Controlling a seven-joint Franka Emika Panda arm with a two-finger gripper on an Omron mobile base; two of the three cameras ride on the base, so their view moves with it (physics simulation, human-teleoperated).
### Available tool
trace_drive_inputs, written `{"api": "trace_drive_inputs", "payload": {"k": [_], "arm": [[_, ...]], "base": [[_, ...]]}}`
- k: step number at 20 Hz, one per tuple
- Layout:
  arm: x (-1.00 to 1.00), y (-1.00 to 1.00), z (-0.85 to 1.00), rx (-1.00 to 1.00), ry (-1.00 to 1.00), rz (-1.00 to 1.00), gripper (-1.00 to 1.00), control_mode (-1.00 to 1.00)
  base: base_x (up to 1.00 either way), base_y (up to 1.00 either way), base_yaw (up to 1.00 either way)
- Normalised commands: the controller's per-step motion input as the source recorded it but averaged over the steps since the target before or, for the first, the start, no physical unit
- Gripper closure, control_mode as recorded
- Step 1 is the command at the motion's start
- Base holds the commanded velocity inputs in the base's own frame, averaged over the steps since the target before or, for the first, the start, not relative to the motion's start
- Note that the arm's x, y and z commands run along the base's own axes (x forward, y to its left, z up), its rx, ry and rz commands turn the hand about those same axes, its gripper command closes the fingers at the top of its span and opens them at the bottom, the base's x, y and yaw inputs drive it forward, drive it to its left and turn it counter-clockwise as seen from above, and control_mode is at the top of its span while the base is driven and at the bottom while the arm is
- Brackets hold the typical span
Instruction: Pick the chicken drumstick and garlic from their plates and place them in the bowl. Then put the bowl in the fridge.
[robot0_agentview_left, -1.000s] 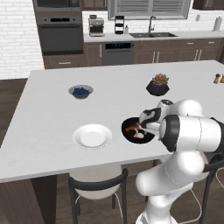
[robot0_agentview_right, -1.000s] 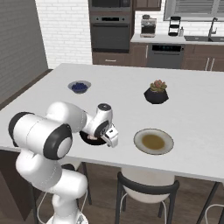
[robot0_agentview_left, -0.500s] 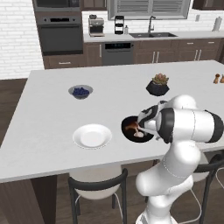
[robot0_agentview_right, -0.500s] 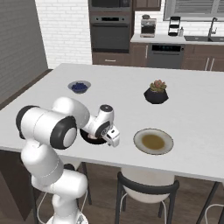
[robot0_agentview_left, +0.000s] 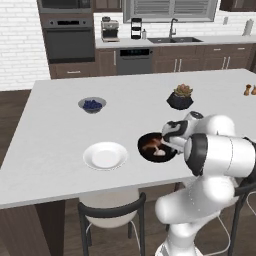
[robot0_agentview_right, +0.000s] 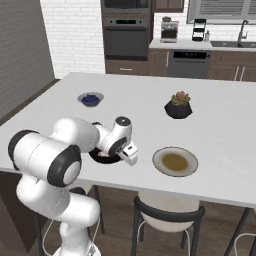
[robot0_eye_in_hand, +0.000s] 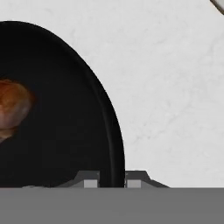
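The black bowl (robot0_agentview_left: 143, 149) sits on the white counter near its front edge, with the reddish-brown chicken drumstick (robot0_agentview_left: 150, 145) and the pale garlic (robot0_agentview_left: 159, 152) inside it. In the hand view the drumstick (robot0_eye_in_hand: 13, 103) lies at the left of the bowl (robot0_eye_in_hand: 65, 131). My gripper (robot0_eye_in_hand: 112, 183) is shut on the bowl's right rim, one fingertip inside the wall and one outside. From the base, the gripper (robot0_agentview_left: 169, 145) reaches down at the bowl's right side. The white plate (robot0_agentview_left: 105, 155) and the tan-centred plate (robot0_agentview_right: 175, 161) lie bare on either side. The fridge is out of view.
A small grey bowl of blueberries (robot0_agentview_left: 92, 104) and a black succulent pot (robot0_agentview_left: 180, 98) stand farther back on the counter. A stool (robot0_agentview_left: 111, 214) is tucked under the front edge. Ovens and a sink counter line the back wall.
The fingers have closed from wide open onto the bowl's rim. The arm's elbow and the bowl have shifted slightly; the plates have stayed put.
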Motion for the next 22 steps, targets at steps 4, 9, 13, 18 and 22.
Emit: {"api": "trace_drive_inputs", "payload": {"k": [4, 9, 13, 18, 22], "arm": [[-0.35, 0.0, 0.82, 0.09, -0.07, 0.0, 1.0, -1.0], [-0.77, 0.0, 1.0, 0.14, -0.05, 0.0, 1.0, -1.0], [-0.99, 0.1, 1.0, 0.04, -0.01, 0.0, 1.0, -1.0], [-0.99, 0.4, 0.67, -0.01, 0.0, -0.1, 1.0, -1.0], [-1.0, 0.51, 0.34, 0.0, 0.0, -0.3, 1.0, -1.0]], "base": [[0.0, 0.0, 0.0], [0.0, 0.0, 0.0], [0.0, 0.0, 0.0], [0.0, 0.0, 0.0], [0.0, 0.0, 0.0]]}}
